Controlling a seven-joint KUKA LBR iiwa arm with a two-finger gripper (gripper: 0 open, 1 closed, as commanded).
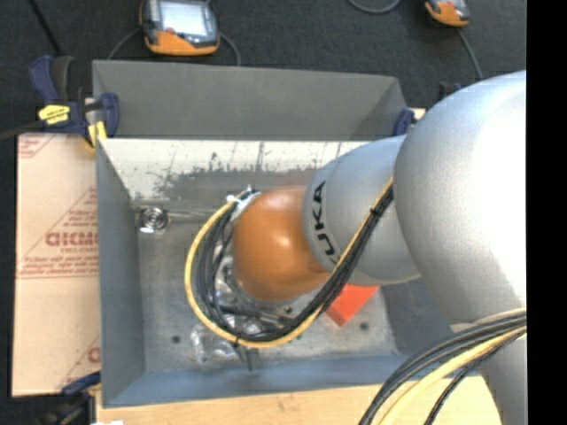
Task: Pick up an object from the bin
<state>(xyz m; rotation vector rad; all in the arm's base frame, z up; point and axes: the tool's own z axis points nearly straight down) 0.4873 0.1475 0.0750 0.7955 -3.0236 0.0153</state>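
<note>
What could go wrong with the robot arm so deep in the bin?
The looped cables hang close to the floor of the bin, so they might snag the clear thing by the near wall. The orange block lies partly under the arm, so it could get nudged or squashed.

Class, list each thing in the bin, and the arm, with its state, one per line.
Small metal ring: lying loose on the floor, upper left, untouched.
Orange block: on the floor, partly hidden under the arm.
Arm: lowered into the middle of the bin, orange cover facing up.
</note>
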